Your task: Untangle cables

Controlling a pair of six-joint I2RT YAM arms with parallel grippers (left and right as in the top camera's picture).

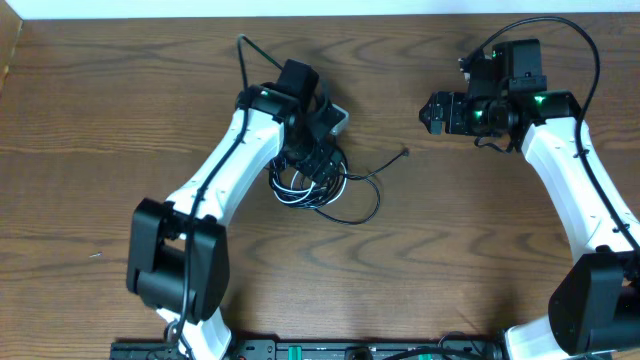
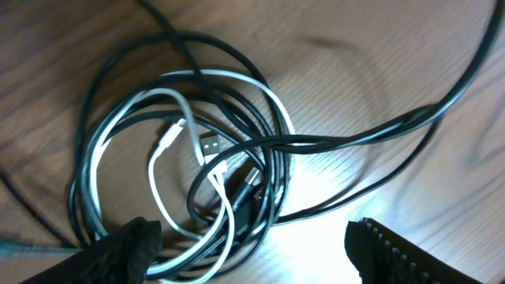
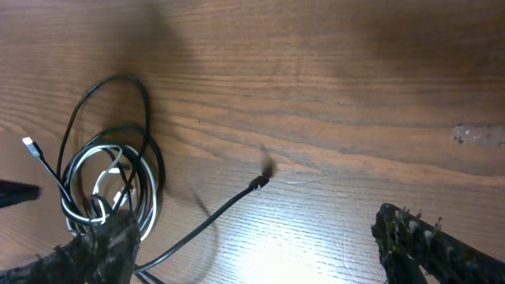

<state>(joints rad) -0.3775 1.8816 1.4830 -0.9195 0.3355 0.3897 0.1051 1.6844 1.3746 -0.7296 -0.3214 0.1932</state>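
Observation:
The black and white cables (image 1: 312, 188) lie coiled together in one bundle at the table's middle. My left gripper (image 1: 318, 150) hangs right over the coil. In the left wrist view the white cable (image 2: 189, 130) loops inside the black cable (image 2: 355, 138), with a silver plug (image 2: 209, 144) in the centre. The left gripper (image 2: 252, 252) is open, its jaws straddling the coil's lower edge and its left finger (image 2: 126, 248) above the strands. A black cable end (image 1: 405, 152) trails right. My right gripper (image 1: 432, 112) is open above bare wood with nothing between its jaws; its view shows that plug end (image 3: 259, 183) and the coil (image 3: 110, 181).
The table's (image 1: 90, 200) back edge runs along the top of the overhead view and its left edge is at the far left. A thin black arm cable (image 1: 245, 55) rises behind the left arm. A thicker one (image 1: 590, 50) arcs over the right arm.

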